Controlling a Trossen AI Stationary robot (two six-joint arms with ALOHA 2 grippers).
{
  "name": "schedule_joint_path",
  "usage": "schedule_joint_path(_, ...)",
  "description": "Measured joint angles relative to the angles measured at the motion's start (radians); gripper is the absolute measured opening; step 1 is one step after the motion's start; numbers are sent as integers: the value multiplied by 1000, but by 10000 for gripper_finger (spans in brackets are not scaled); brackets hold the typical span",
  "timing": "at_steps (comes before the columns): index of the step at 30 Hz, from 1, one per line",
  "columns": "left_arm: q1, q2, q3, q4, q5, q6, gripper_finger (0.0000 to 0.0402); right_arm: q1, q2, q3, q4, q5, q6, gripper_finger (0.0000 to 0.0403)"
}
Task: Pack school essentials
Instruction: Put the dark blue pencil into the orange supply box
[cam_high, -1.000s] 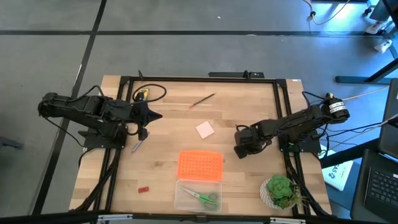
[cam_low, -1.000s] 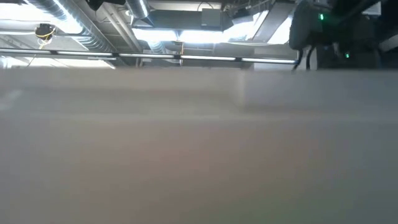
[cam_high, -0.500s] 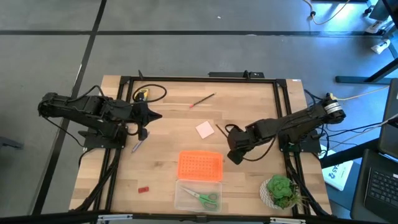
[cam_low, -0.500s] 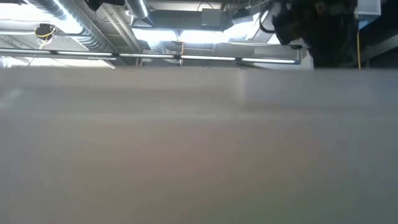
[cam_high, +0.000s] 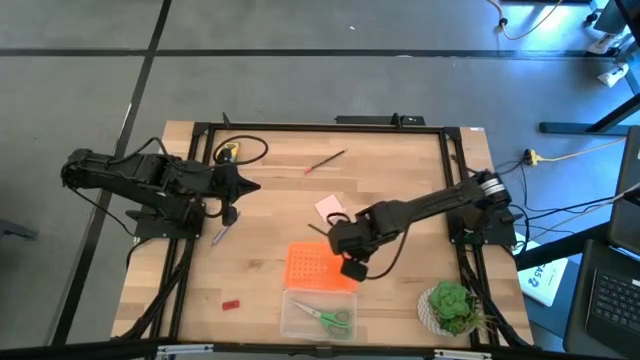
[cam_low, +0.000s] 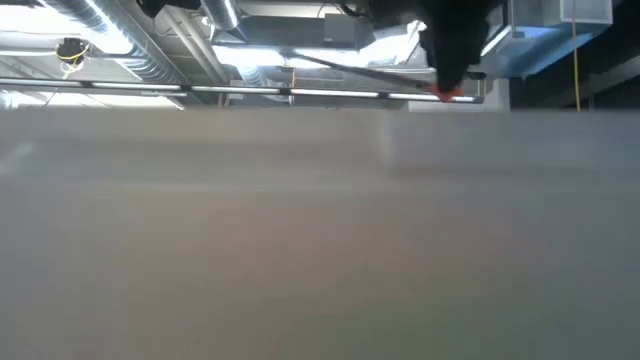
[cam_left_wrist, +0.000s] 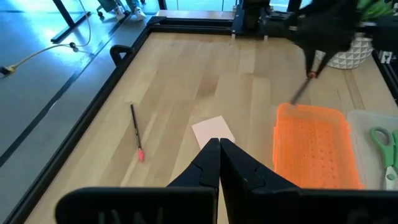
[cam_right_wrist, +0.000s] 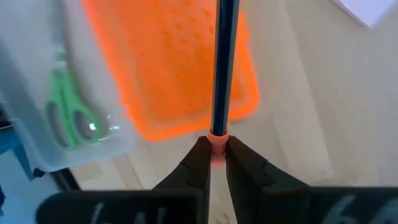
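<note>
1. Right gripper (cam_high: 341, 236), over the orange perforated lid (cam_high: 318, 268) mid-counter, clenched on a dark pencil (cam_right_wrist: 223, 68).
2. Left gripper (cam_high: 250, 186), clenched empty, near the counter's left edge.
3. Green-handled scissors (cam_high: 325, 317) inside the clear box (cam_high: 295, 320).

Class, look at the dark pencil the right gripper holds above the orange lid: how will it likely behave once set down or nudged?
The pencil stays straight though pinched only at its end, so probably stiff. Thin and round-looking, it may roll. Being held by so little, it likely weighs very little.
</note>
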Motion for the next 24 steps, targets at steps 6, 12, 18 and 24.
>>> schedule_joint_path(6, 0, 0, 0, 0, 33, 0, 0, 35, 101, 183, -56, -3, -4, 38)
schedule_joint_path(12, -8, 0, 0, 0, 84, 0, 0, 93, 170, 266, -52, -43, 28, 38)
schedule_joint_path(18, -37, 0, 0, 0, 87, 0, 0, 157, 236, 273, 10, -104, 65, 39)
schedule_joint_path(24, -64, 0, 0, 0, 87, 0, 0, 205, 295, 273, 80, -115, 82, 40)
